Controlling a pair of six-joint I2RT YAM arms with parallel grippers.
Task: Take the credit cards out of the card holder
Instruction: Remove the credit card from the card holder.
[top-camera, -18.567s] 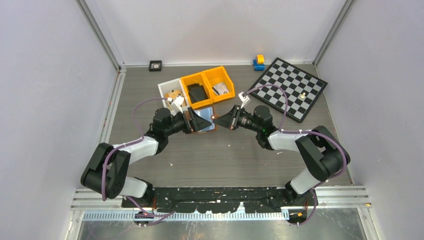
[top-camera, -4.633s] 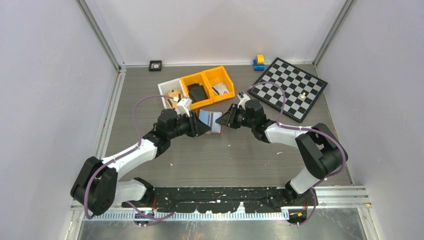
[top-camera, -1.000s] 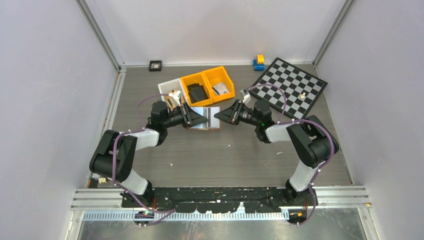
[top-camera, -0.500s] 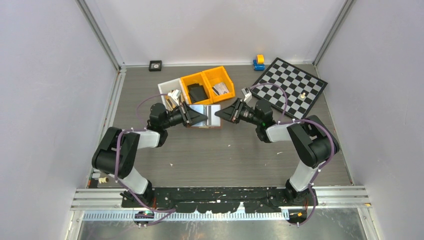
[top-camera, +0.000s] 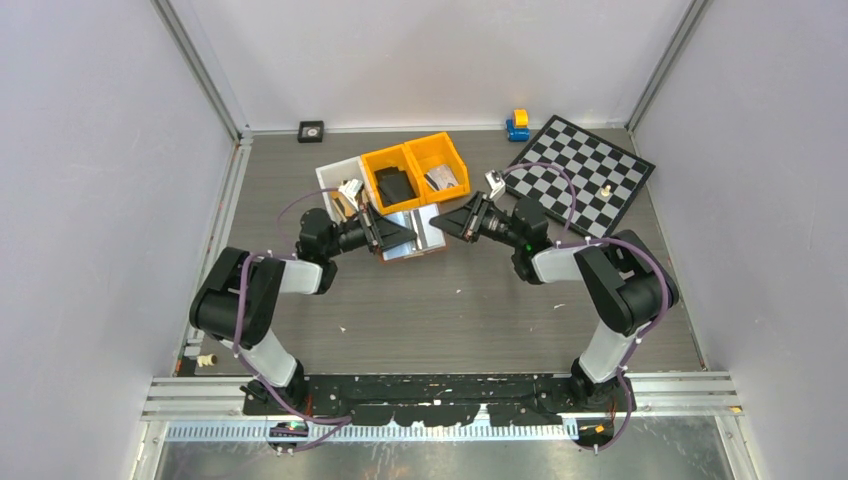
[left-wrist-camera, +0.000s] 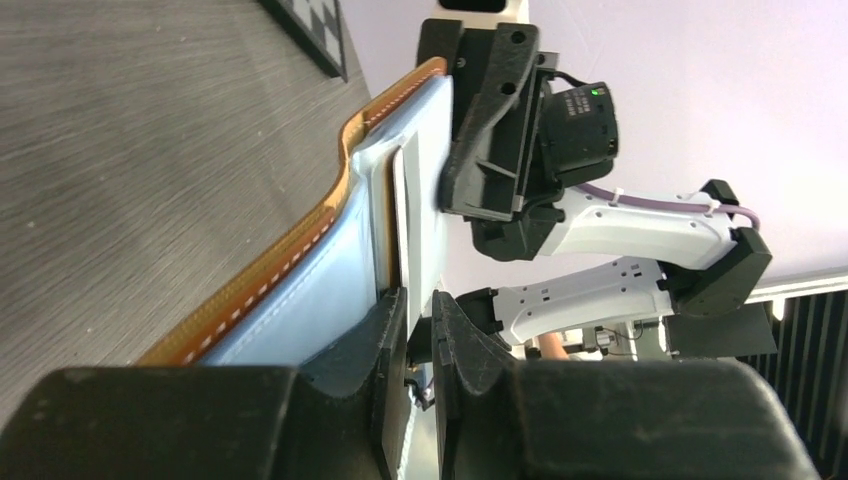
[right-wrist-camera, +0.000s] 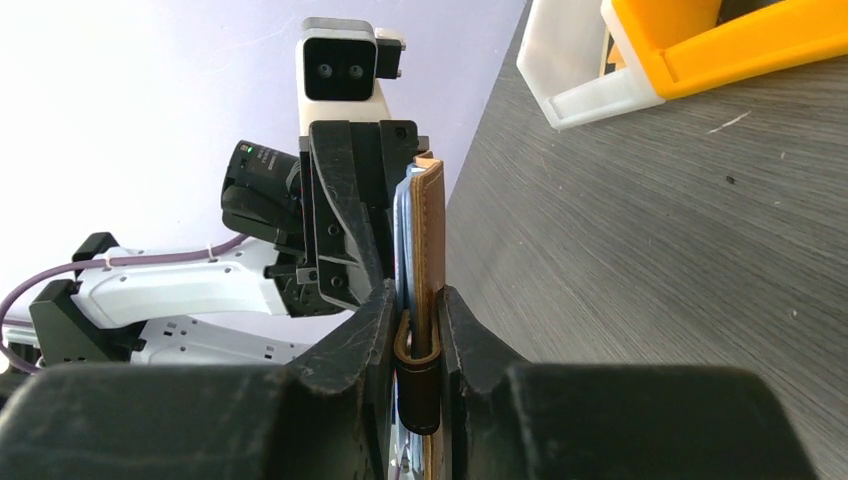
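The card holder (top-camera: 422, 232) hangs open between my two grippers just in front of the bins, brown outside and pale blue inside (left-wrist-camera: 300, 270). My right gripper (right-wrist-camera: 418, 310) is shut on its right edge (right-wrist-camera: 430, 230), the brown strap loop pinched between the fingers. My left gripper (left-wrist-camera: 420, 320) comes from the opposite side. It has closed on the edge of a whitish credit card (left-wrist-camera: 420, 200) that stands out of the blue pocket. In the top view the left gripper (top-camera: 410, 238) and the right gripper (top-camera: 440, 222) face each other across the holder. Any other cards are hidden.
Two yellow bins (top-camera: 415, 165) and a white bin (top-camera: 338, 182) stand right behind the holder; one yellow bin holds a black wallet-like object (top-camera: 394, 185). A chessboard (top-camera: 580, 175) lies at the back right, with a blue-and-yellow toy (top-camera: 517, 125) and a small black square (top-camera: 311, 130) by the back wall.
Both grippers and the holder have shifted slightly toward the bins. The left jaws have narrowed onto the card's edge. The right grip is a little wider.
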